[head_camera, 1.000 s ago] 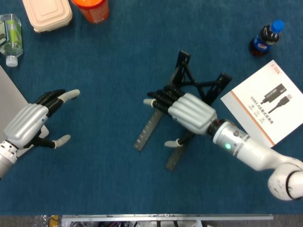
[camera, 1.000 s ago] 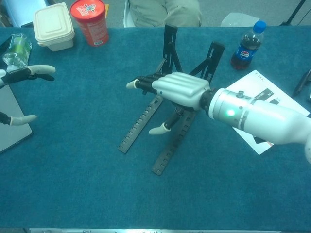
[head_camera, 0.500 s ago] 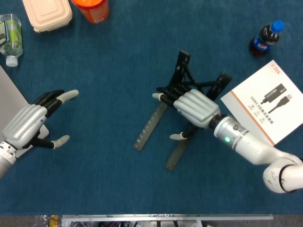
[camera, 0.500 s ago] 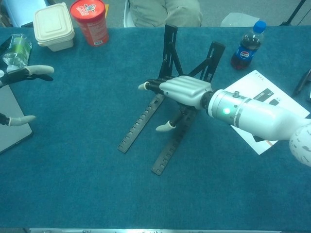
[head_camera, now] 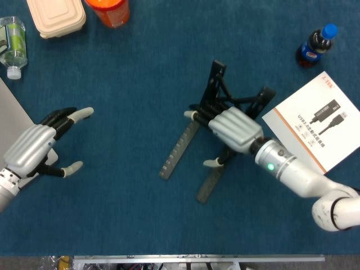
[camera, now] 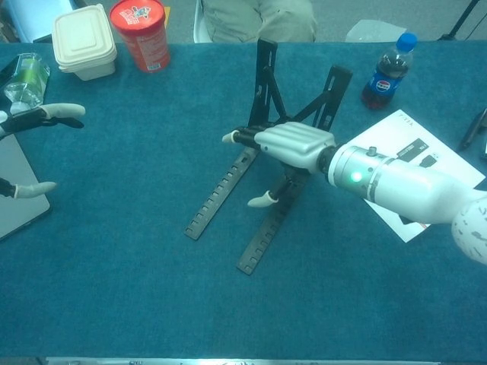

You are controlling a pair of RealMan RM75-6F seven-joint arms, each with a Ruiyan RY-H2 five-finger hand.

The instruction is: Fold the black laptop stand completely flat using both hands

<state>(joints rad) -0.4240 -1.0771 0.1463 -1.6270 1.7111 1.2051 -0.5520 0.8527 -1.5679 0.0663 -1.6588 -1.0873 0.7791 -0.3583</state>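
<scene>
The left hand (head_camera: 35,147) hovers over the blue table (head_camera: 124,214) near its left edge, fingers spread, holding nothing, well apart from the stand. At mid-table the black laptop stand (head_camera: 185,149) is not yet flat: its two notched rails lie on the cloth, while its two support arms rise steeply at the far end, joined by cross struts. The right hand (head_camera: 233,129) rests over the middle of the stand, fingers extended together across the struts and thumb out below; whether it grips them I cannot tell. By my reading, the folding is barely begun.
</scene>
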